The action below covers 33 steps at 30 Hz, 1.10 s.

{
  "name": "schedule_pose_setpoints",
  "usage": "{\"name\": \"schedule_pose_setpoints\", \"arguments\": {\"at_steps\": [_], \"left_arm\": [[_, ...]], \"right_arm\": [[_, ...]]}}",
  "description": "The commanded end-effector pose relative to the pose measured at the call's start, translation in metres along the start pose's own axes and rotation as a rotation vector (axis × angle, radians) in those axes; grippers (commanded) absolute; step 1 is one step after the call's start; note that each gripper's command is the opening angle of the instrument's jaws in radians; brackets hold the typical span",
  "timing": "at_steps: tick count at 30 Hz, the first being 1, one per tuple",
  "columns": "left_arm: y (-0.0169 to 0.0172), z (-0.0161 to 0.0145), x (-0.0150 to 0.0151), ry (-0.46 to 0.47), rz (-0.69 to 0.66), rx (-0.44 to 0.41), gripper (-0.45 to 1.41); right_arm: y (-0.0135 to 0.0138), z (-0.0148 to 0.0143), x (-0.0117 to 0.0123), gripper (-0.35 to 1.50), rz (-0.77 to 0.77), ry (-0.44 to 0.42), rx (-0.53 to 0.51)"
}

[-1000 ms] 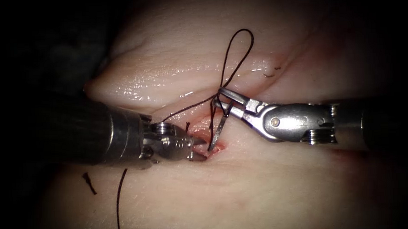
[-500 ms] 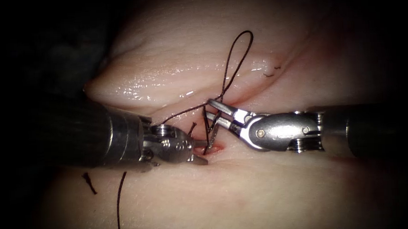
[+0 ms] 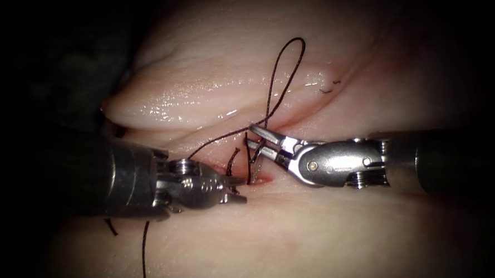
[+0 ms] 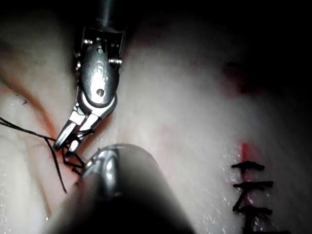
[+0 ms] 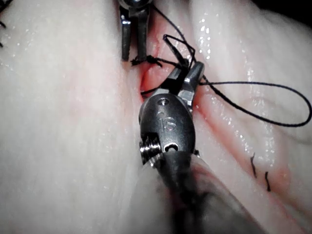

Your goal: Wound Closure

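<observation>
The endoscope looks down on the cut (image 3: 260, 177) from above and in front. Each wrist camera peers along its own shaft from very close, the two facing opposite ways. All three views share the cut where both tools meet.

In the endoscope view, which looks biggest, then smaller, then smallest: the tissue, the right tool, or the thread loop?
1. tissue
2. right tool, metal head and shaft
3. thread loop, thin and short

The order looks clear.
</observation>
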Motion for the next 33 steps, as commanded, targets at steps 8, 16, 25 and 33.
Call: {"name": "schedule_pose_setpoints", "arguments": {"at_steps": [8,16,25,33], "left_arm": [[0.0033,0.0004,0.0,0.0,0.01,0.044,-0.18],[0.0036,0.0022,-0.0008,0.0,0.011,0.067,-0.25],[0.003,0.0032,-0.0018,0.005,0.019,0.071,-0.27],[0.0029,0.0044,-0.0025,-0.008,0.037,0.057,-0.27]], "right_arm": [[0.0001,0.0006,-0.0005,-0.35,0.108,-0.005,0.008],[0.0005,0.0006,-0.0007,-0.35,0.175,0.0,0.007],[0.0009,0.0006,-0.0008,-0.35,0.199,0.0,0.014],[0.0013,0.0006,-0.0005,-0.35,0.212,0.002,0.01]]}}
